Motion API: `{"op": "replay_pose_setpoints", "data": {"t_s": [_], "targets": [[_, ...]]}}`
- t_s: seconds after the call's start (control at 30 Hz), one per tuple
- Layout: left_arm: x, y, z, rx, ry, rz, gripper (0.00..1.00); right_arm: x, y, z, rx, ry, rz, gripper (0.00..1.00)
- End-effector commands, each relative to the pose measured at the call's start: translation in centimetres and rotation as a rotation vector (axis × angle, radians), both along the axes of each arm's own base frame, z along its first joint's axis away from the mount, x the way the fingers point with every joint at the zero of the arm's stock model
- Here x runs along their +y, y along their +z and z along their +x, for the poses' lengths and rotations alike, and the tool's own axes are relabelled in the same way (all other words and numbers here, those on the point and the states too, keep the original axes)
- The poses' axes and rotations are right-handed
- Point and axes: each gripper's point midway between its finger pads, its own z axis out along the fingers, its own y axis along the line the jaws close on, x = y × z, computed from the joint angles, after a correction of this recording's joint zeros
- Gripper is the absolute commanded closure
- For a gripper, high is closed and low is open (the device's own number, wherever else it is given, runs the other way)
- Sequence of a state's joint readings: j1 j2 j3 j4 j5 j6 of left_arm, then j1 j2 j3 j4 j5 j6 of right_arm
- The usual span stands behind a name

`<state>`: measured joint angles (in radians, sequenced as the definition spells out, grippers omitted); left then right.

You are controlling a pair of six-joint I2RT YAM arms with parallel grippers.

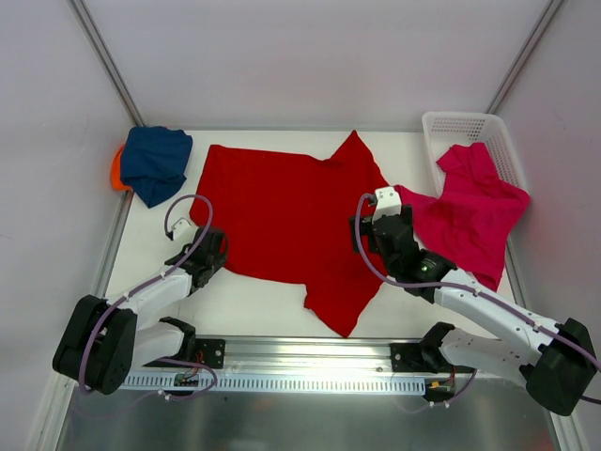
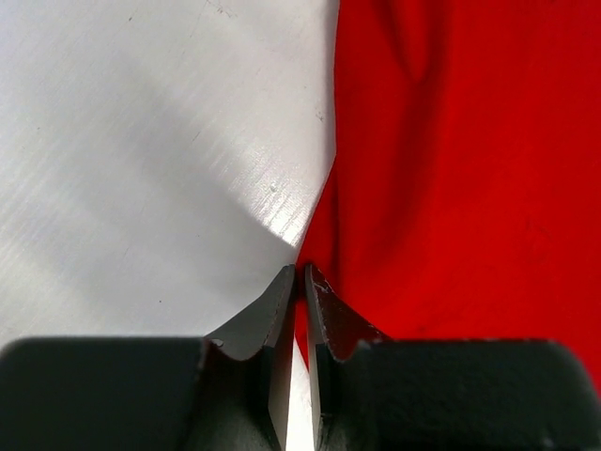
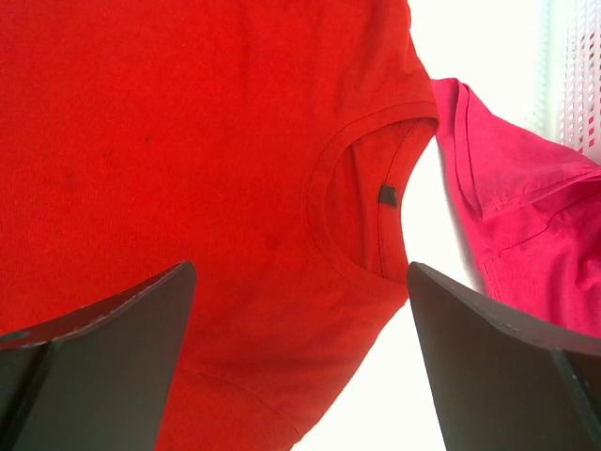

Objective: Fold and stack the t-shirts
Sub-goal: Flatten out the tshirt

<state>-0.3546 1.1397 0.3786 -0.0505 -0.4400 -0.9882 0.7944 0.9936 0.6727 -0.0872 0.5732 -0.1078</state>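
Note:
The red t-shirt [image 1: 282, 216] lies spread flat in the middle of the table. My left gripper [image 1: 216, 252] is at its near left edge, and in the left wrist view the gripper [image 2: 300, 272] is shut on that edge of the red t-shirt [image 2: 470, 188], a thin strip of cloth between the jaws. My right gripper [image 1: 371, 214] hangs open over the shirt's right side; the wrist view shows the gripper [image 3: 300, 272] wide apart just short of the collar [image 3: 376, 197] of the red t-shirt [image 3: 188, 141]. The magenta t-shirt [image 1: 470, 211] drapes out of the basket. A navy t-shirt [image 1: 155, 162] sits bunched on an orange one [image 1: 116, 171].
A white lattice basket [image 1: 460, 124] stands at the back right corner, its wall [image 3: 577, 85] also showing in the right wrist view beside the magenta t-shirt [image 3: 526, 216]. Bare white table [image 1: 254, 301] lies between the red shirt and the arms' metal rail [image 1: 300, 357].

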Motion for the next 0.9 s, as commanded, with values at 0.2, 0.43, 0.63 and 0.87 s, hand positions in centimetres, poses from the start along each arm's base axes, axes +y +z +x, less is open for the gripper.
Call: {"op": "replay_pose_setpoints", "data": {"t_s": [0.2,0.43,0.63,0.87], "targets": [[0.3,0.2,-0.8,0.029,-0.072,0.070,1.00,0.3,0.4,0.4,-0.023,-0.006,0.012,0.00],[0.8,4.7,-0.9,-0.008,-0.122,0.137,1.00,0.0,0.0,0.3,-0.017,-0.008,-0.005,0.01],[1.2,7.9,-1.8,-0.058,-0.192,0.171,1.00,-0.1,-0.8,0.3,-0.011,-0.008,-0.018,0.00],[2.4,9.2,-3.7,0.041,-0.237,0.251,0.70,0.2,-1.6,0.5,0.007,-0.001,-0.036,0.00]]}}
